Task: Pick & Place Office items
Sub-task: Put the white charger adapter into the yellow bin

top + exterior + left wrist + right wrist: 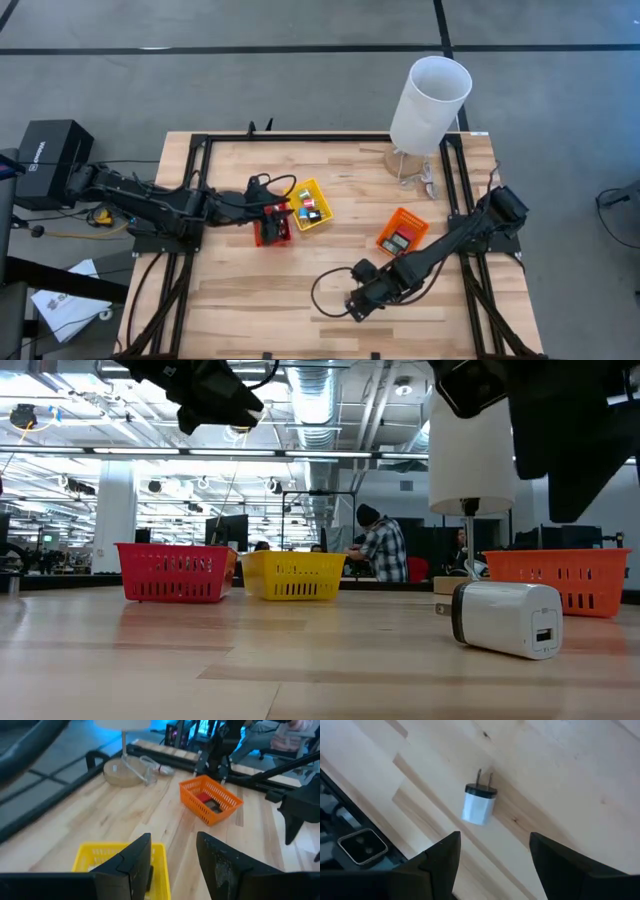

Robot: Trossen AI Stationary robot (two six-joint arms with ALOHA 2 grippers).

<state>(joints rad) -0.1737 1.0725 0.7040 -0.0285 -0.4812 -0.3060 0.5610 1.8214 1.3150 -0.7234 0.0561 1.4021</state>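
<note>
While several office items (308, 205) are already sorted into the three trays at frame centre, one white charger (479, 805) is left on bare wood, lower centre. It is hovered over by the right gripper (492, 852), fingers wide and empty; the left gripper (172, 855) is part open and empty above the red tray's edge, next to the yellow tray (92, 855).

Red tray (272, 232) and yellow tray (312, 204) are set touching near the table (240, 290) middle. Orange tray (401, 231) is seen toward the right edge. White cylinder (429, 104) is stood at the far right corner.
</note>
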